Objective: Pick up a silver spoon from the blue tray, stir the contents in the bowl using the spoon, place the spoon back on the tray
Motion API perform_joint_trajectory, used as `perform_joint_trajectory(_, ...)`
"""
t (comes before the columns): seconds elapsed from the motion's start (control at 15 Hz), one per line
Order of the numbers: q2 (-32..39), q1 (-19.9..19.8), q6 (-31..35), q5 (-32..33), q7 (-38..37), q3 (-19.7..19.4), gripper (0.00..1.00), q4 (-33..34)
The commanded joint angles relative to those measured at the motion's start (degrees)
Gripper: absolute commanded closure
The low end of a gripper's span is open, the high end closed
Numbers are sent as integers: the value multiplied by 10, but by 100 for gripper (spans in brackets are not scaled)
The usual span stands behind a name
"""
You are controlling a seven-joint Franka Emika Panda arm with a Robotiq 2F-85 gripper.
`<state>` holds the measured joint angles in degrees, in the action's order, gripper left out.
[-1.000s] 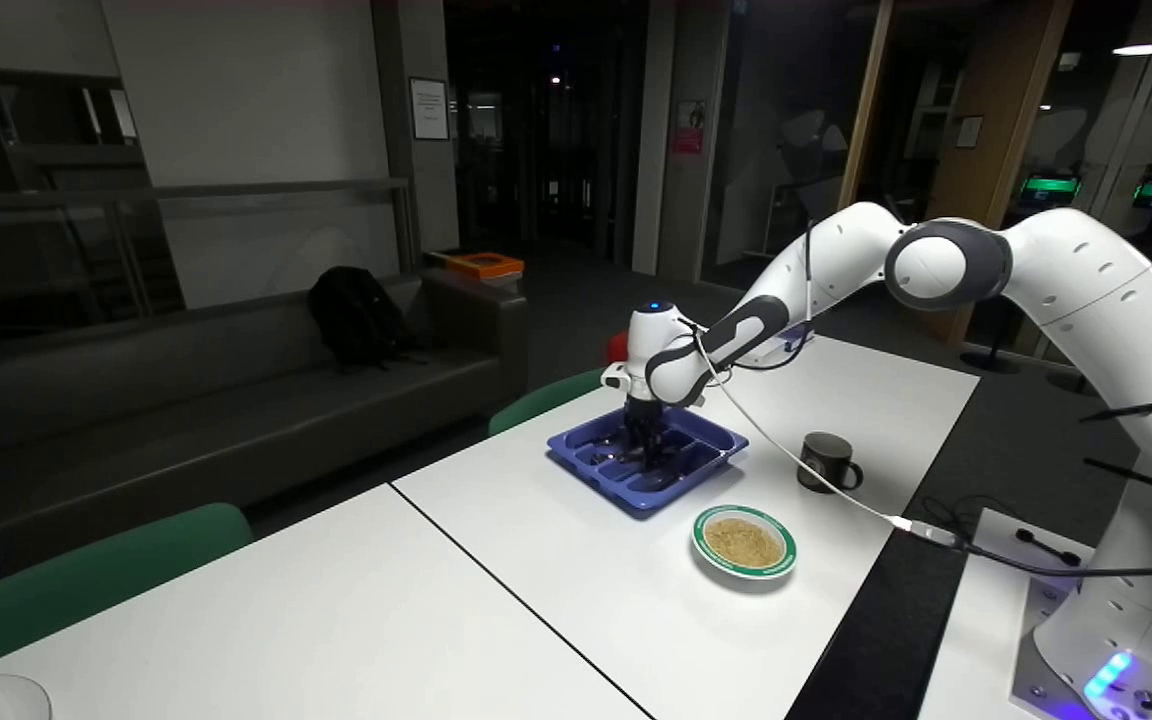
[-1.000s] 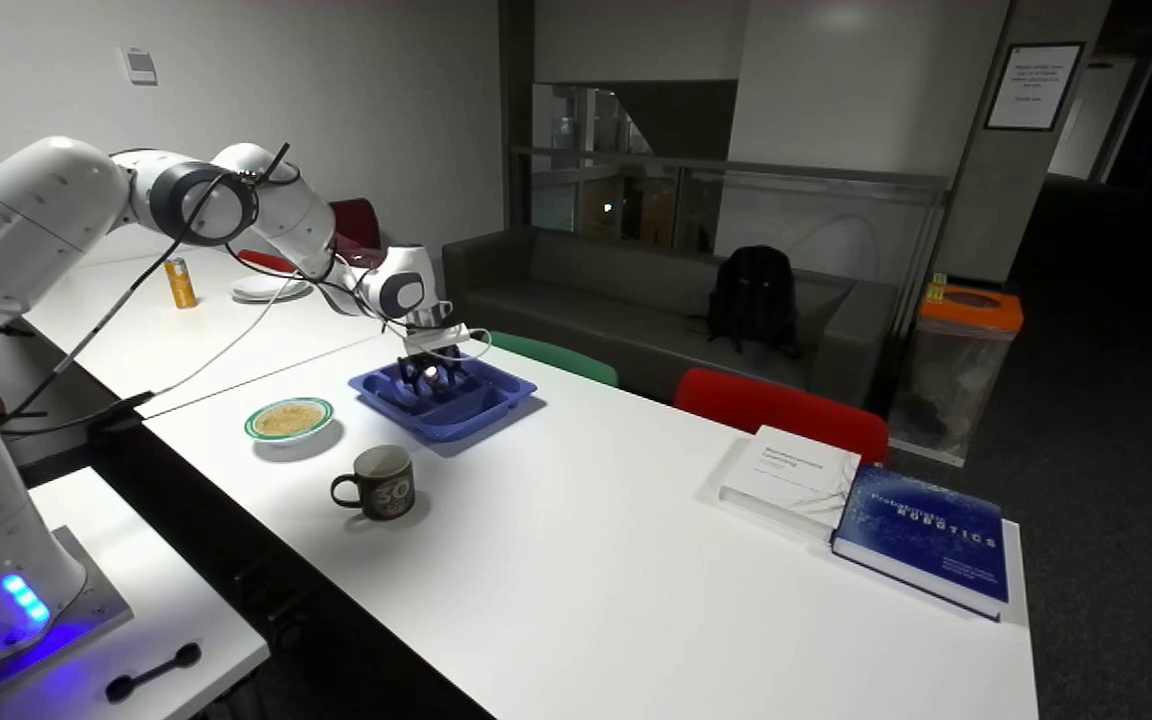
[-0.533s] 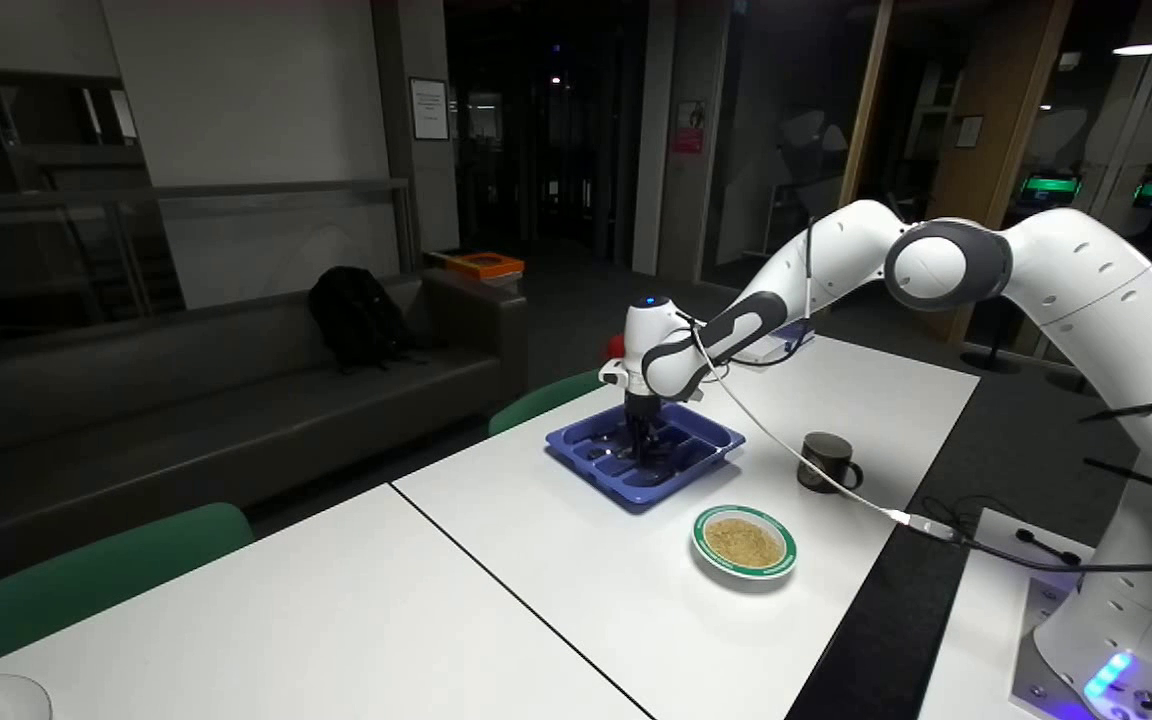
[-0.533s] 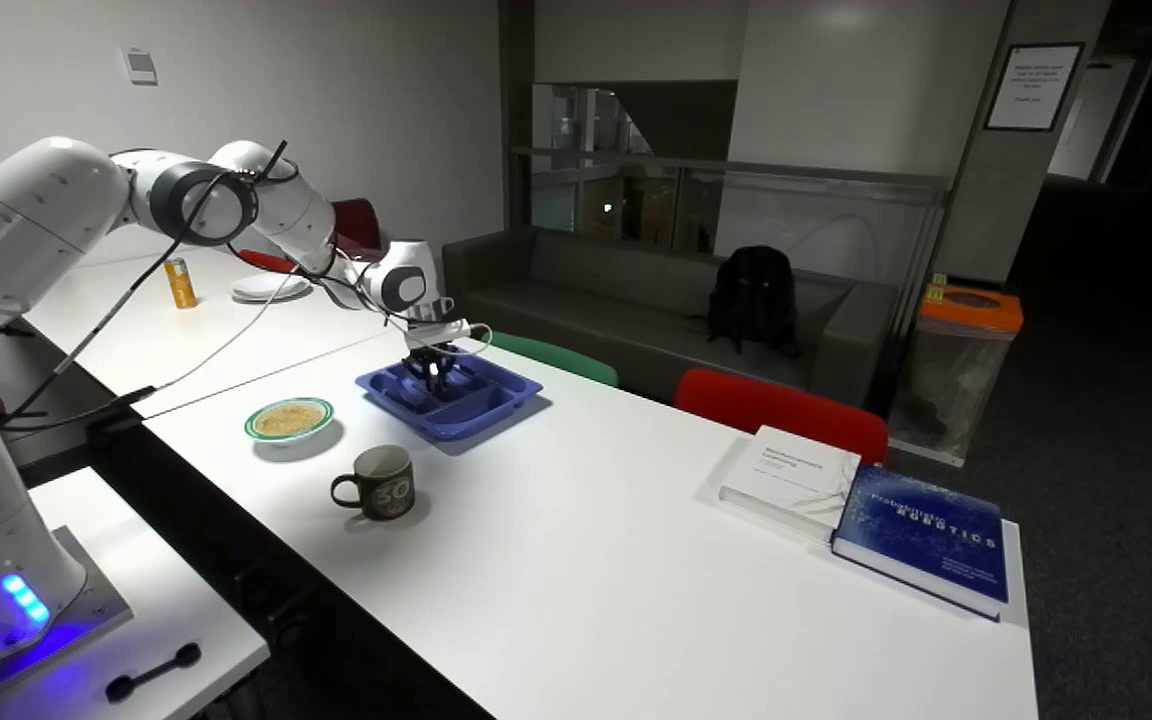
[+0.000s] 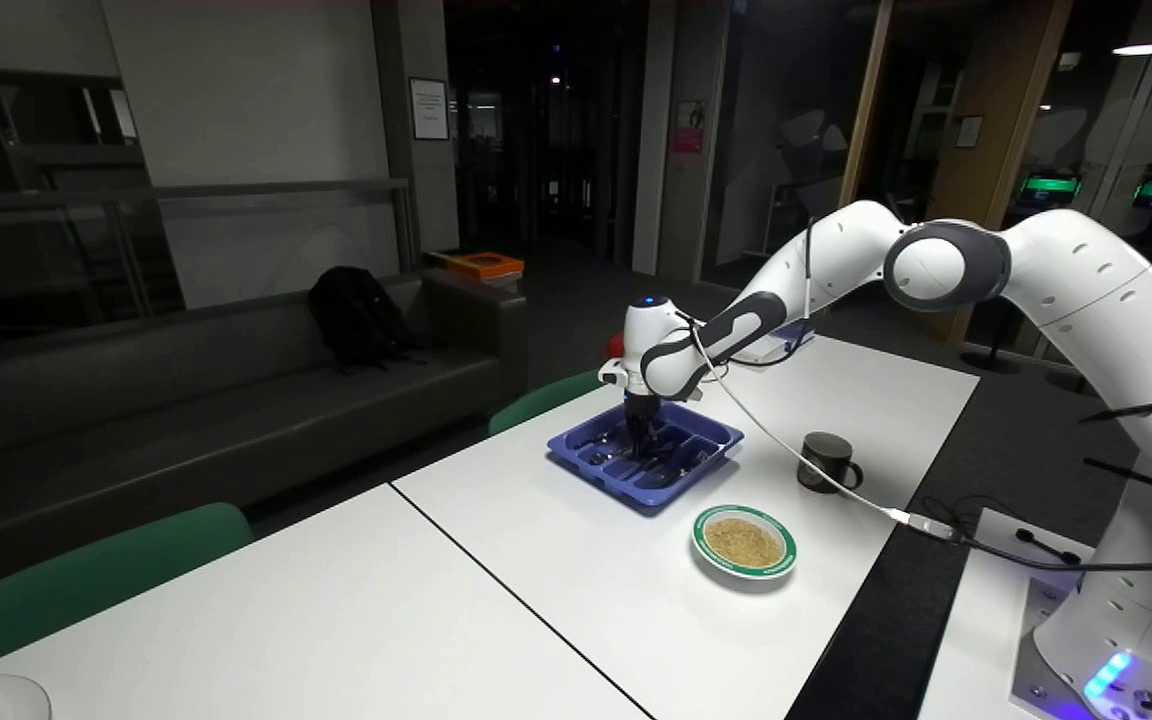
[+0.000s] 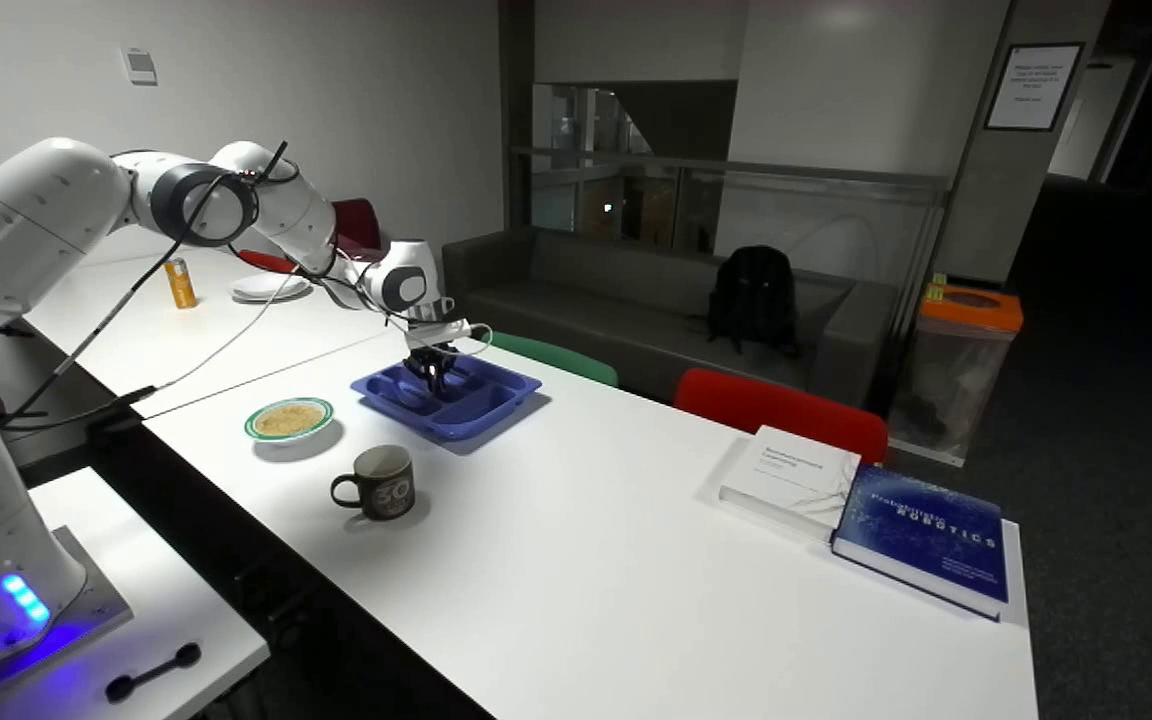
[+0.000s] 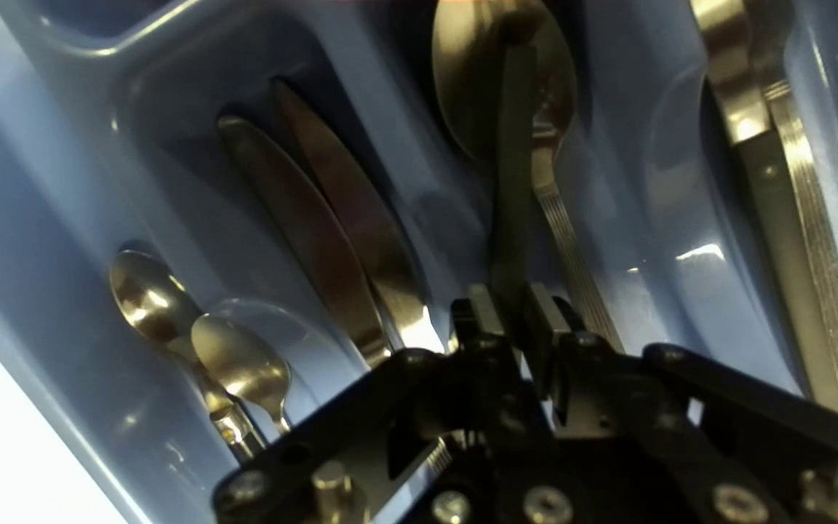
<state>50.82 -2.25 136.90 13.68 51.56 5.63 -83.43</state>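
The blue tray (image 5: pixel 601 482) stands on the table with my gripper (image 5: pixel 641 440) lowered into it. In the wrist view my gripper (image 7: pixel 516 306) is shut on a flat, dark-looking cutlery handle (image 7: pixel 515 196) with a pad on each side. This handle runs across the head of a large silver spoon (image 7: pixel 459 80); whether it is that spoon's own handle I cannot tell. A ribbed-handled spoon (image 7: pixel 556 109) lies right beside it. Clear of the tray is the bowl (image 5: pixel 704 535), green-rimmed, with tan contents (image 5: pixel 743 543). Both exterior views show the bowl (image 6: pixel 254 426) untouched by the gripper.
Knives (image 7: pixel 317 240) and small spoons (image 7: pixel 241 356) fill the neighbouring compartments, with more cutlery (image 7: pixel 801 240) along another side. A dark mug (image 6: pixel 384 485) stands near the bowl. Books (image 6: pixel 921 540) lie at the table's far end. A white cable (image 5: pixel 786 450) hangs from the arm.
The fingers, spread apart a second ago, have come together inside the tray. The hand has hardly moved, and the tray has shifted a little.
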Motion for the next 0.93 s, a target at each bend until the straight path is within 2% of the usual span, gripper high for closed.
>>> perform_joint_trajectory(0.0,-4,6,-19,-1,0,-2,97,11)
perform_joint_trajectory(0.67,-129,69,-18,57,-95,-40,97,-69)
perform_joint_trajectory(0.87,-184,94,-83,102,-122,-54,97,-123)
